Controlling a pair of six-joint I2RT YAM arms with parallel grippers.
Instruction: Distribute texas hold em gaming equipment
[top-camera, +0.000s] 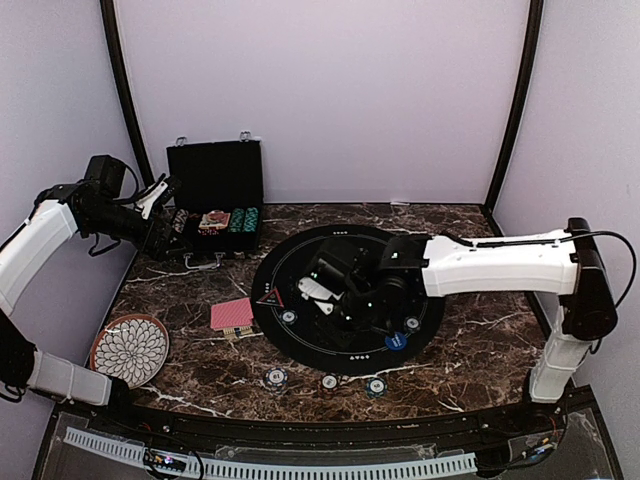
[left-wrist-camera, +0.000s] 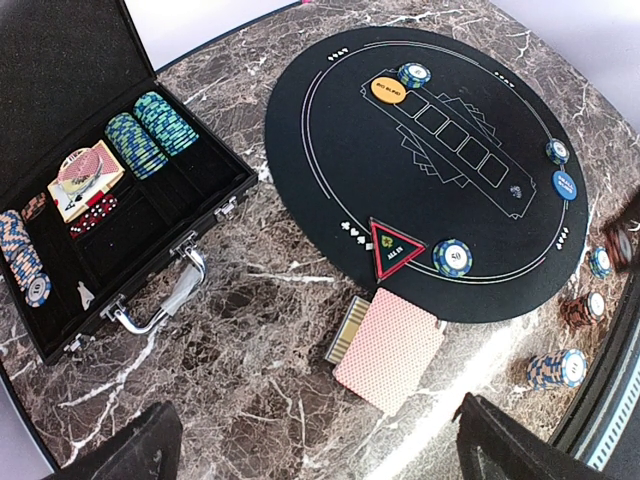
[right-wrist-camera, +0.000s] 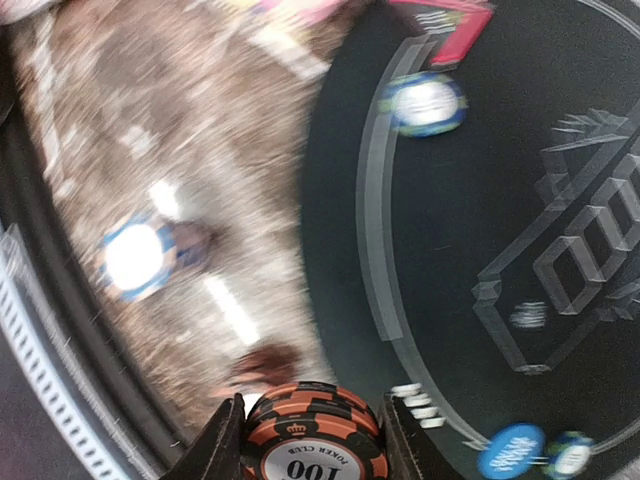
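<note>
My right gripper (right-wrist-camera: 312, 445) is shut on a small stack of orange-and-black "100" poker chips (right-wrist-camera: 315, 432) and holds it above the near left edge of the round black mat (top-camera: 345, 255). In the top view that gripper (top-camera: 335, 300) hangs over the mat. My left gripper (left-wrist-camera: 320, 462) is open and empty, raised beside the black case (top-camera: 215, 195). The red-backed card deck (left-wrist-camera: 390, 348) lies just off the mat. The red-edged triangle marker (left-wrist-camera: 396, 246), a blue chip (left-wrist-camera: 452, 258), the orange button (left-wrist-camera: 388, 89) and the blue button (left-wrist-camera: 565, 184) lie on the mat.
The open case (left-wrist-camera: 150, 260) holds several rows of chips (left-wrist-camera: 150, 130). Three chip stacks (top-camera: 275, 377) stand on the marble near the front edge. A flower-patterned plate (top-camera: 129, 349) sits at the front left. The right wrist view is blurred.
</note>
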